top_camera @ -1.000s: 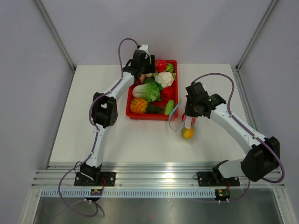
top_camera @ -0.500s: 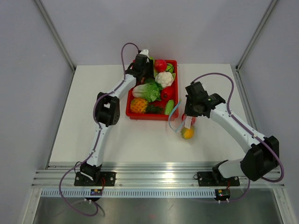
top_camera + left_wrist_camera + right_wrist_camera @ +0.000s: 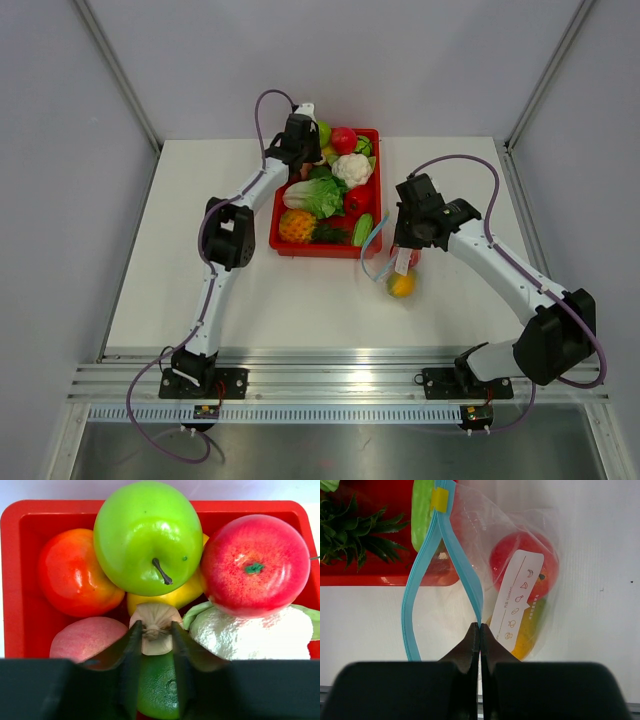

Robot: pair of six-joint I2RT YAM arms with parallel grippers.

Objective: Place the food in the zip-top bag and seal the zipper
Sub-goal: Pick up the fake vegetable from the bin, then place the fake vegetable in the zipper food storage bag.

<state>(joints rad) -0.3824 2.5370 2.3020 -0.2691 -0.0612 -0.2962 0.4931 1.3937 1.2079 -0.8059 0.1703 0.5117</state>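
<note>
Your left gripper (image 3: 156,630) is down in the far left corner of the red tray (image 3: 15,580). Its jaws are drawn in to a narrow gap, with both fingertips (image 3: 134,640) against the sides of a small beige garlic bulb (image 3: 156,617). The bulb sits in the pile of food, and you cannot tell whether it is lifted clear of the pieces under it. Just beyond it lies a green apple (image 3: 147,535), with a red apple (image 3: 255,562) to the right and an orange-red fruit (image 3: 77,572) to the left. A white cauliflower (image 3: 250,635) lies right beside the bulb, under the red apple. Your right gripper (image 3: 480,627) is closed tight, its fingertips pinching one lip of the light blue zipper (image 3: 465,575) of the zip-top bag (image 3: 485,535). The bag lies on the white table (image 3: 170,250) just off the tray's near right corner, with its mouth turned toward the tray. The zipper is not sealed: its two lips bow apart into a long open loop, and only the right-hand lip is in your grip. Inside the bag, a red tomato (image 3: 507,555) and an orange-yellow mango (image 3: 527,640) rest touching each other, partly behind a white label (image 3: 517,600) on the plastic. A pineapple (image 3: 296,227) and a green cucumber (image 3: 362,230) lie along the tray's near edge, close to the bag's mouth.
</note>
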